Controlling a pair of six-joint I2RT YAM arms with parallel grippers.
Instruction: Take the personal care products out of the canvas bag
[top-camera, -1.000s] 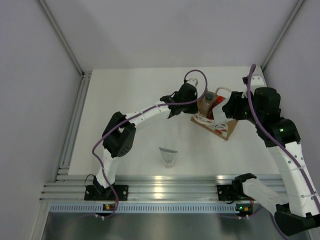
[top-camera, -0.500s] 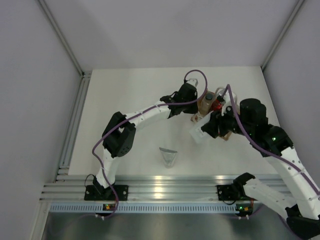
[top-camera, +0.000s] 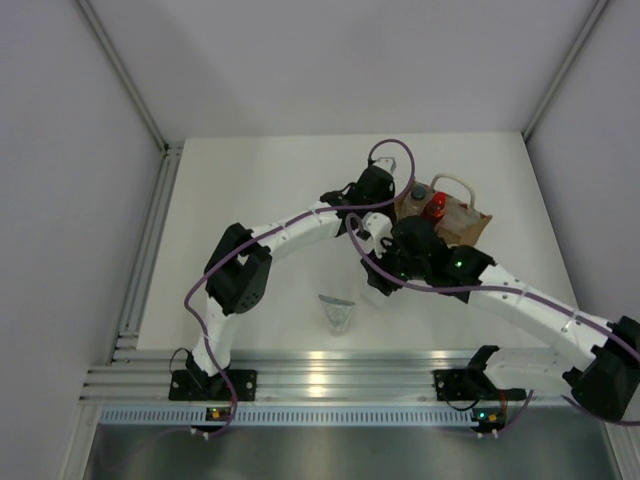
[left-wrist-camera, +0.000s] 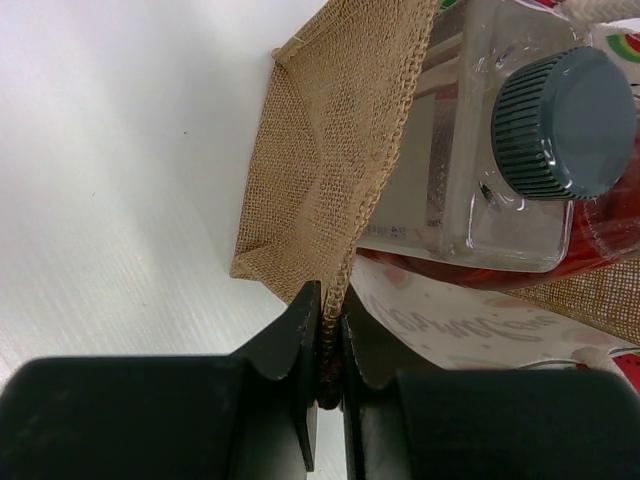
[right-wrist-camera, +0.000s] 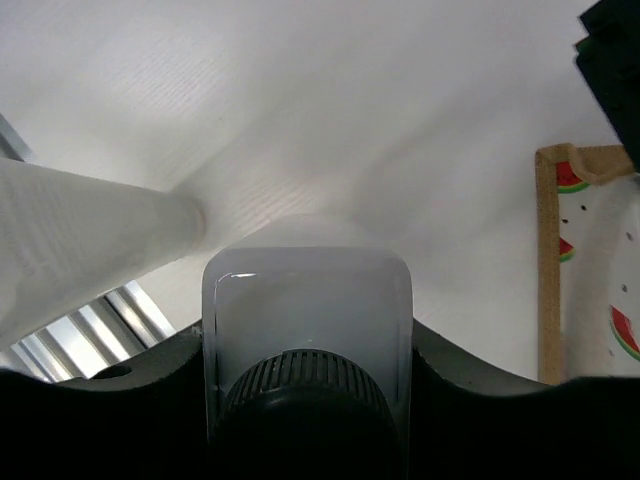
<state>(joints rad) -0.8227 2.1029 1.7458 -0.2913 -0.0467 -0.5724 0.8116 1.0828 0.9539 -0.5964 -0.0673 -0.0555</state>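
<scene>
Nearest us, the whitish squeeze tube stands upright by the middle of the near edge, already out. Just beyond it the right gripper (top-camera: 385, 270) has its fingers closed on the white bottle (right-wrist-camera: 307, 310), gripping up by the dark cap (right-wrist-camera: 305, 400) with the body hanging over bare worktop; whether the base touches down, I can't tell. That's the first worry: if the bottle is let go from any height it could topple and roll into the tube or off toward the near edge. The right arm is also stretched across close to the left arm's forearm, so a careless pull-back could clip it or snag the purple cable (top-camera: 385, 150). Further back, right of centre toward the far edge, the left gripper (left-wrist-camera: 325, 345) is pinched shut on the woven rim of the bag (top-camera: 472, 222), holding its mouth open. It's a thin bite on loose weave, so a tug could slip it free and the mouth would sag over the clear bottle (left-wrist-camera: 470, 150) and the red bottle (top-camera: 434, 207) waiting inside.
</scene>
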